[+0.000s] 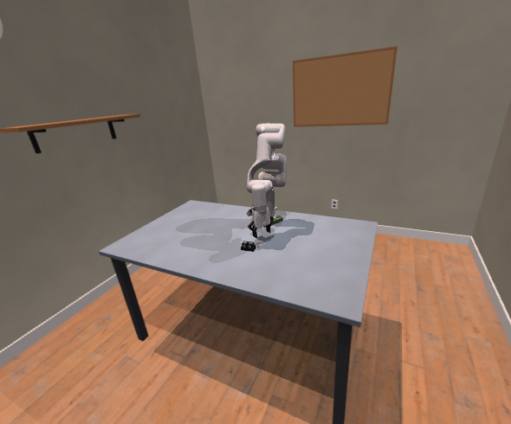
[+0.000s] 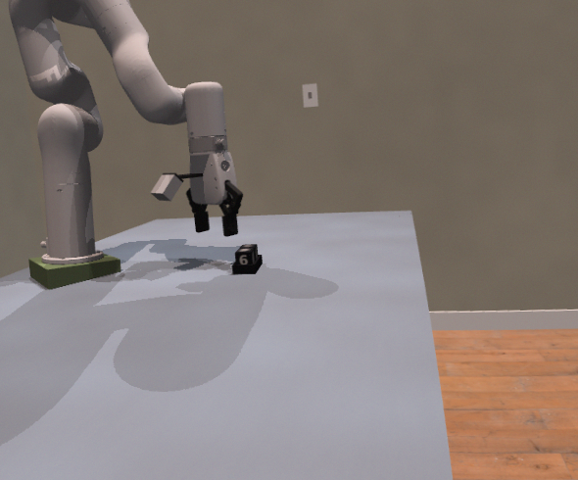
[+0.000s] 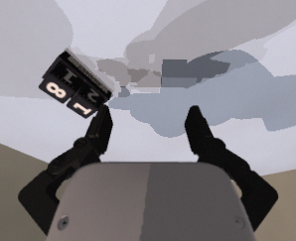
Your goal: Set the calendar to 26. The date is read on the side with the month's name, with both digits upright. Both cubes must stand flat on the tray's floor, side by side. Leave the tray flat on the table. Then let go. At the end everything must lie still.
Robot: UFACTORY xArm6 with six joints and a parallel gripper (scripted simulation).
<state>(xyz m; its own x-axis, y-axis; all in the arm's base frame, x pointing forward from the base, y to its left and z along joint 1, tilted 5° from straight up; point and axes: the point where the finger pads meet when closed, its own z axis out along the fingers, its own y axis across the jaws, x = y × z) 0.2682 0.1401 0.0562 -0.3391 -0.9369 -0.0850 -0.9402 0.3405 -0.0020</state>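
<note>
The black calendar tray (image 2: 247,265) lies flat on the grey table with two black cubes standing in it side by side. It is small in the top view (image 1: 248,247). In the exterior view the end face of one cube (image 2: 244,256) shows a white 6. In the wrist view the calendar (image 3: 75,85) is at the upper left; the cube tops show 8 and 1, and their side faces show 1 and 2. My gripper (image 2: 215,225) (image 3: 149,114) hangs above the table, a little behind and to the side of the calendar. It is open and empty.
The arm's green base (image 2: 73,267) stands on the table at the far side. The table's right edge (image 2: 429,319) drops to the wooden floor. A small grey camera box (image 2: 166,186) sticks out beside the wrist.
</note>
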